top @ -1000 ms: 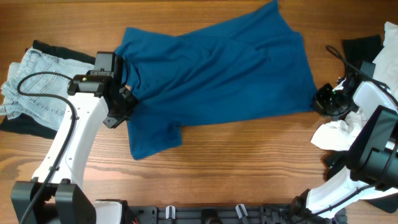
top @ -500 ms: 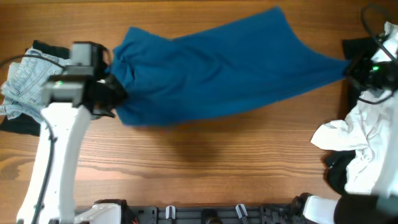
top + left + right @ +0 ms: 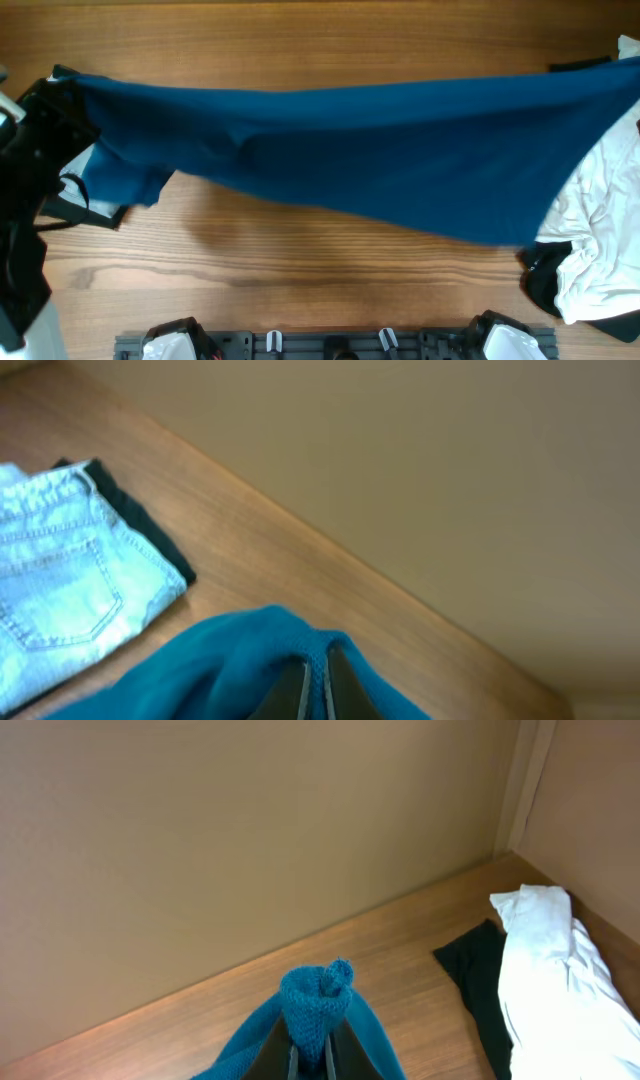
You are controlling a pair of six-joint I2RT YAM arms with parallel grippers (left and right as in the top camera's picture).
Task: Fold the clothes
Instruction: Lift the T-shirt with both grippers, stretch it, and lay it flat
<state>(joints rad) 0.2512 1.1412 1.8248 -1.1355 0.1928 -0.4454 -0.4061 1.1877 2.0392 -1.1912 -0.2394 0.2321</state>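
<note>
The blue shirt hangs stretched above the worktop, its right end cut off by the overhead frame. The wrist views show the left pincer and right pincer, each clamped on a bunched shirt edge. Jeans lie flat beneath the left one.

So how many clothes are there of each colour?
Blue shirt: 1
Pale denim piece: 1
White heap: 1
Black cloths: 2, one under the denim, one beside the white heap
Total: 5
</note>
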